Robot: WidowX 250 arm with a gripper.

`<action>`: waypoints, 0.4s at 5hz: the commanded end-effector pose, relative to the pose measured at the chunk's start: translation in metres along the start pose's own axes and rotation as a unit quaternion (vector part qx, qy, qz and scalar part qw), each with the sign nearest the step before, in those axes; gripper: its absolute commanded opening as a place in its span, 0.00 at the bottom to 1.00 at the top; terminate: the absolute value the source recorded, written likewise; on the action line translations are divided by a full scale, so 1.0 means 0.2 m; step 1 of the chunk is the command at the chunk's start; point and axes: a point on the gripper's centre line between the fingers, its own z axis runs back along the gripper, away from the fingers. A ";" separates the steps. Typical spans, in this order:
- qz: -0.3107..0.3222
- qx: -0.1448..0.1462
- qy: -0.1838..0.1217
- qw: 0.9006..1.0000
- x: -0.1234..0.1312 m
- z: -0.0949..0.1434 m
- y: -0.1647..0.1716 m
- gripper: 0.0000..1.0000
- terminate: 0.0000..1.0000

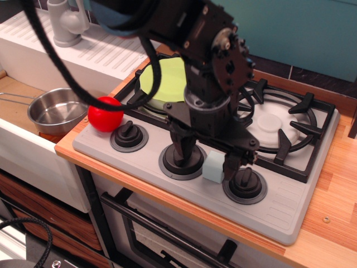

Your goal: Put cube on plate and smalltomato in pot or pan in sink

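The pale grey-blue cube [213, 168] sits on the grey stove panel between the middle and right knobs. My gripper [207, 160] is open and lowered over it, one finger left of the cube above the middle knob, the other at the cube's right side. The lime-green plate [165, 79] lies on the back left burner, partly hidden by the arm. The red smalltomato [105, 114] rests at the stove's left front corner. The steel pan [58, 109] stands in the sink [22, 92], its handle pointing left.
Three black knobs [129, 134] line the stove's front panel. Black burner grates [290, 129] and a white burner cap [273, 123] are at the right. The ribbed drainboard [106, 47] and grey tap [66, 22] stand at the back left. A black cable hangs over the sink side.
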 end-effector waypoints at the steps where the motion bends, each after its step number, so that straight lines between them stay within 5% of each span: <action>1: 0.006 -0.009 -0.034 0.999 0.03 -0.06 -0.03 1.00 0.00; 2: 0.004 -0.013 -0.041 0.999 0.04 -0.09 -0.04 1.00 0.00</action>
